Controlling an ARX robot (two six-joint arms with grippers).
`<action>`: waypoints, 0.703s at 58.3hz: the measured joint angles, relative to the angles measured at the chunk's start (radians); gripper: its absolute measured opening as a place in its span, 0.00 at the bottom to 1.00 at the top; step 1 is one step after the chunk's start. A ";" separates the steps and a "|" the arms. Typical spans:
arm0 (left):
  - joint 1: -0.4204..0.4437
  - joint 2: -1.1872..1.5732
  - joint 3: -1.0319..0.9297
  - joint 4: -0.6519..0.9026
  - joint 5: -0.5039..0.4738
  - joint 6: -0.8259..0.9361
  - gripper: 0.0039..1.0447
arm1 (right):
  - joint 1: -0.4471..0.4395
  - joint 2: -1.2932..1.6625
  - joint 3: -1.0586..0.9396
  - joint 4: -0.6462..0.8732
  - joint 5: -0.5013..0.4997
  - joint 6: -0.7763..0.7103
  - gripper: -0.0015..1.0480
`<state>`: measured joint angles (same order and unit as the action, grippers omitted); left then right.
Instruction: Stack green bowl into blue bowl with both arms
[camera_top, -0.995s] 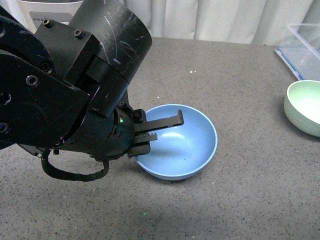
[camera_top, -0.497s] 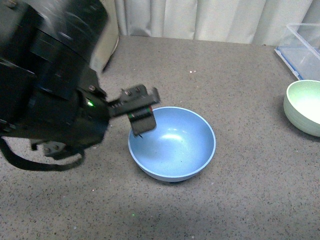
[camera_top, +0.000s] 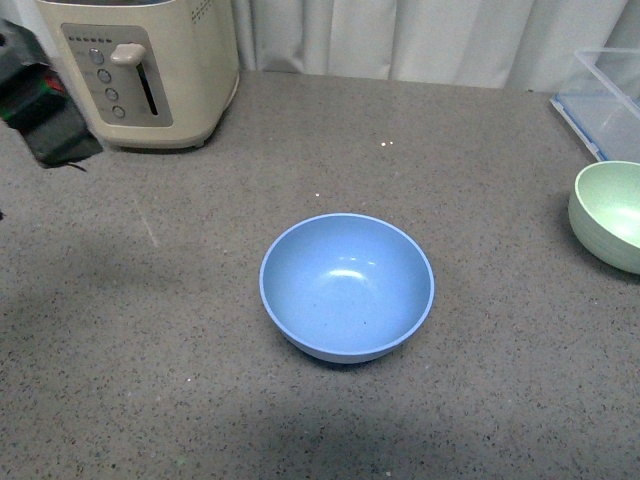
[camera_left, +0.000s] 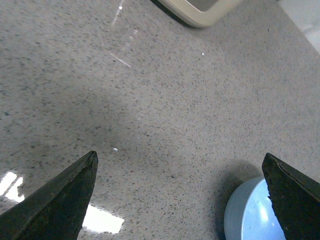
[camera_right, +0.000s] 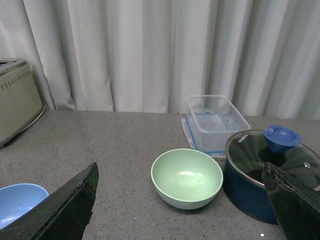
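**Front view: bowls well apart, both jaws wide and empty**

Front view showed the blue bowl (camera_top: 347, 287) upright at the middle of the frame on the speckled grey tabletop (camera_top: 180, 330), with nothing inside it. The green bowl (camera_top: 610, 215) sat at the right edge, partly cut off by the frame and well apart from the blue one. A clear container (camera_top: 612, 95) lay behind it at the upper right. A cream toaster (camera_top: 140, 70) stood at the upper left. A blurred dark part of the left arm (camera_top: 45, 110) showed at the left edge, beside the toaster and well clear of the blue bowl.

Left wrist view showed the left jaws spread wide and holding nothing, with bare tabletop between the tips. The blue bowl's rim lay near one tip but did not touch it.

Right wrist view showed the right jaws also spread wide and empty. The green bowl stood upright and untouched on the tabletop beyond the tips. A dark blue pot (camera_right: 245, 200) with a glass lid (camera_right: 272, 160) stood just beside it, with the container behind. A pale curtain (camera_right: 150, 50) hung at the back.
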<state>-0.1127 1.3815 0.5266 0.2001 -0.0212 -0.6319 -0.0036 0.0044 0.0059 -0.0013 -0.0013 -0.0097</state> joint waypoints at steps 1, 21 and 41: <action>0.008 -0.016 -0.014 0.006 -0.002 0.006 0.94 | 0.000 0.000 0.000 0.000 0.000 0.000 0.91; 0.099 -0.159 -0.383 0.875 0.016 0.592 0.30 | 0.000 0.000 0.000 0.000 0.000 0.000 0.91; 0.111 -0.422 -0.475 0.694 0.019 0.617 0.04 | 0.000 0.000 0.000 0.000 0.000 0.000 0.91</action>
<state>-0.0021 0.9592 0.0513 0.8944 -0.0021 -0.0147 -0.0036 0.0044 0.0059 -0.0013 -0.0010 -0.0097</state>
